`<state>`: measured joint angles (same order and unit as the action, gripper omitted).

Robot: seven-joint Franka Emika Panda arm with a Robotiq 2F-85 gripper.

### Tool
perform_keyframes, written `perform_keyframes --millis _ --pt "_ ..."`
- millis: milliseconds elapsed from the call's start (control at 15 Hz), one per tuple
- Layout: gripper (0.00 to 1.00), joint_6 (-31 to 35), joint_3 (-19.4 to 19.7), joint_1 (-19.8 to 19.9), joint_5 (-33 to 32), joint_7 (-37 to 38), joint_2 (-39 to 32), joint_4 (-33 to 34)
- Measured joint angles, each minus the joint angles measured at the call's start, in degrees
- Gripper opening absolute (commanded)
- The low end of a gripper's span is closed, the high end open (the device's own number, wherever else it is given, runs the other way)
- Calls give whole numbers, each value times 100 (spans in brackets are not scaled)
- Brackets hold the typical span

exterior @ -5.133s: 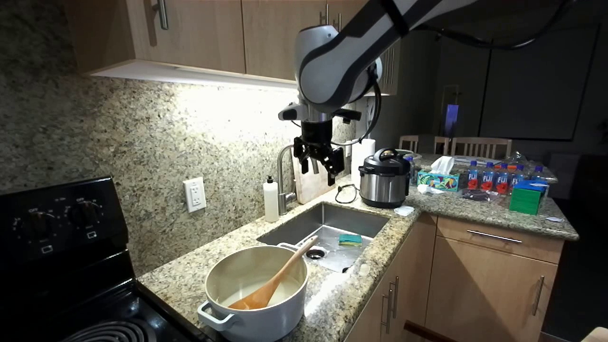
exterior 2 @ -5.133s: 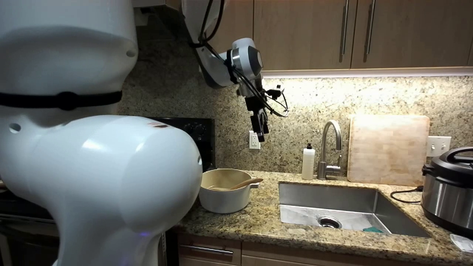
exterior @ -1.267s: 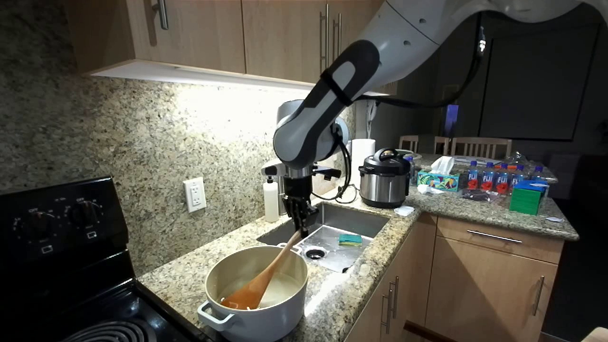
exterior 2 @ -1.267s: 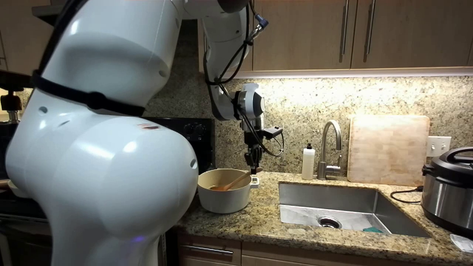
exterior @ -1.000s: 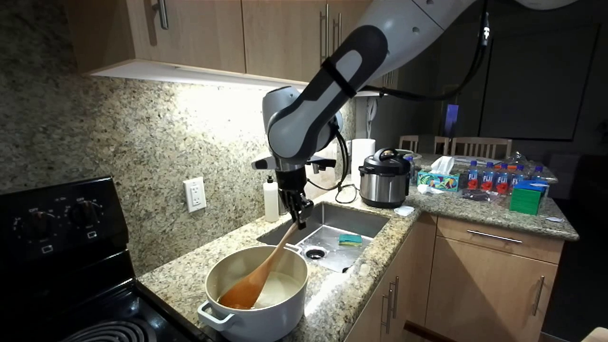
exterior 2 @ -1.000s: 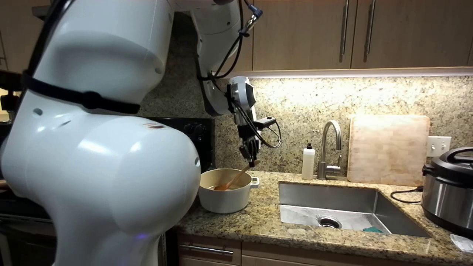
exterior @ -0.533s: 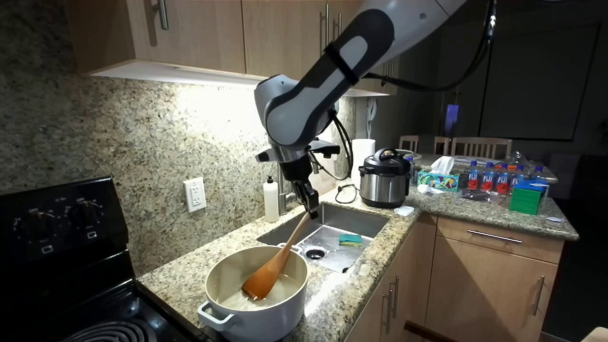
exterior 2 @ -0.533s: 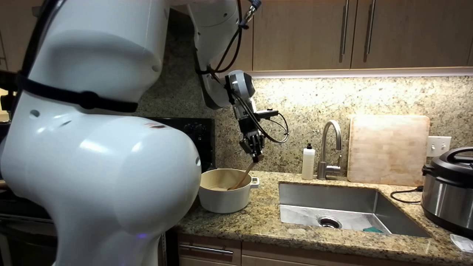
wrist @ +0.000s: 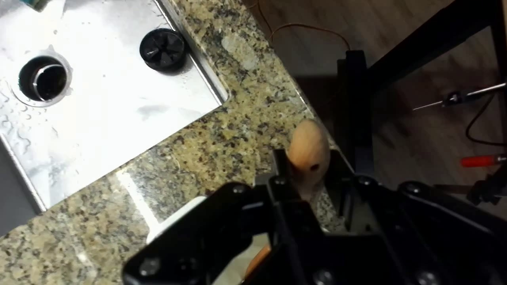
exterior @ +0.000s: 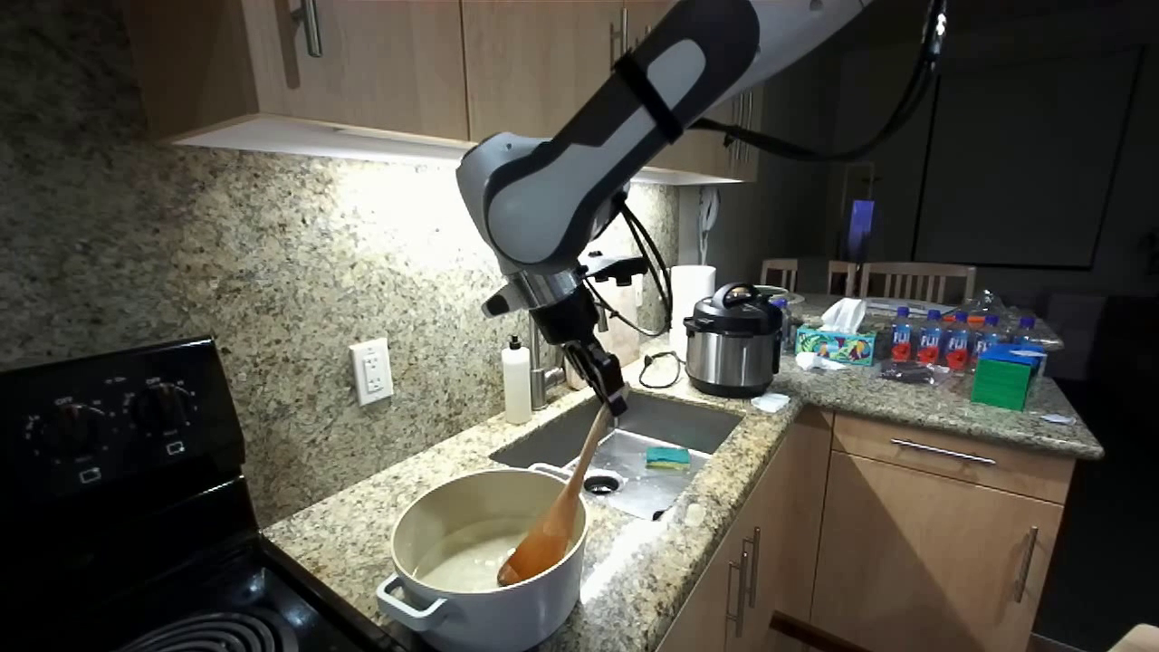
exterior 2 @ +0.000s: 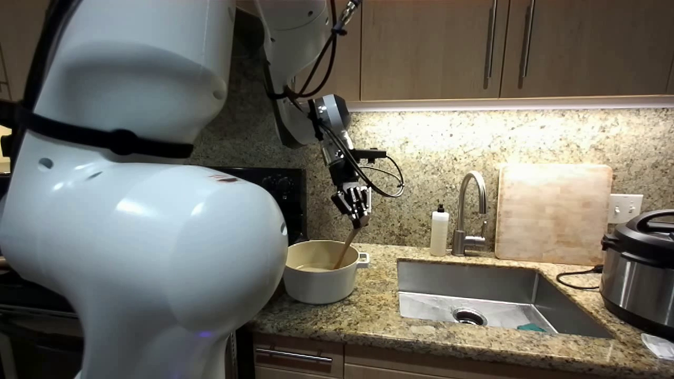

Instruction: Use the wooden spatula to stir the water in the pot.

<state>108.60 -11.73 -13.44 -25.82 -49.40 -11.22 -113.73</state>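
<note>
Black pincer [wrist: 309, 160] — jaws only narrowly apart — clasps the wooden spatula [exterior: 563, 507] near its upper end.

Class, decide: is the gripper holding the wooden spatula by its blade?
No, the gripper grips the wooden spatula near its handle end, with the blade down inside the pot.

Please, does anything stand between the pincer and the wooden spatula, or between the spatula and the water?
Nothing visible: the pincer holds the wooden spatula by its handle, and its blade is inside the open pot, where the water shows.
</note>
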Motion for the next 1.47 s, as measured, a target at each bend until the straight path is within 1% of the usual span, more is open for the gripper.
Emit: perform_keyframes --millis 133,267,400,600,800,1067,1467 --pt "7 -114 -144 -92 -50 -243 -8 0" --pt "7 -25 -250 -148 -60 -478 -55 5" --pt "7 282 -276 -175 -61 -525 -147 14" --pt "7 998 -244 -150 -60 -522 -343 52" --pt "7 1325 -141 -66 -21 -511 -534 199" --pt "7 1361 9 0 -11 -313 -681 396" --pt "7 1267 184 5 -15 105 -635 419"
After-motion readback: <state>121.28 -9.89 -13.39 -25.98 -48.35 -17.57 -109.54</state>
